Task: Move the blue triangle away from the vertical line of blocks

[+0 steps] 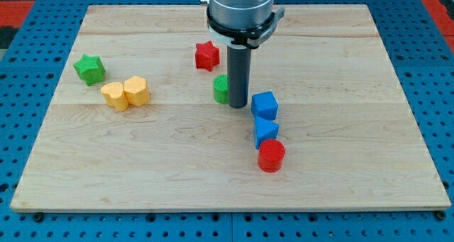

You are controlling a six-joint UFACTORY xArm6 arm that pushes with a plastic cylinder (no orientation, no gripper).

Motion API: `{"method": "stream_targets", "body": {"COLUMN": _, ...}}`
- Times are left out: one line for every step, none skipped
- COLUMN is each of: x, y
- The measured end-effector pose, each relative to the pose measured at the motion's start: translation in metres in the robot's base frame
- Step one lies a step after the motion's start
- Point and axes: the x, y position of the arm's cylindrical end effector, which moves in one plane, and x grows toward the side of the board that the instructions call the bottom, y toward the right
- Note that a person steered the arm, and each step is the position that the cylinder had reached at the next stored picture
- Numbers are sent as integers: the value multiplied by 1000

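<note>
A blue cube (264, 105), a blue triangle-like block (266, 132) and a red cylinder (271, 156) stand in a near-vertical line right of the board's centre, each touching the one after it. The blue triangle is the middle one. My tip (238, 106) rests on the board just left of the blue cube, close to it, and above-left of the blue triangle. A green block (220, 89) sits right behind the rod on its left side, partly hidden by it.
A red star (206, 55) lies above-left of the rod. A green star (90, 69) is at the far left. Two yellow blocks (115, 96) (136, 91) touch each other to its right. The wooden board (355, 192) ends on a blue pegboard.
</note>
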Motion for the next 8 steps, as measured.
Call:
{"method": "stream_targets", "body": {"x": 16, "y": -5}}
{"method": "stream_targets", "body": {"x": 51, "y": -5}}
{"method": "stream_targets", "body": {"x": 76, "y": -12}}
{"method": "stream_targets", "body": {"x": 81, "y": -2}}
{"method": "stream_targets", "body": {"x": 81, "y": 24}}
{"method": "stream_targets", "body": {"x": 81, "y": 37}}
{"method": "stream_targets", "body": {"x": 77, "y": 43}}
{"method": "stream_targets", "body": {"x": 69, "y": 43}}
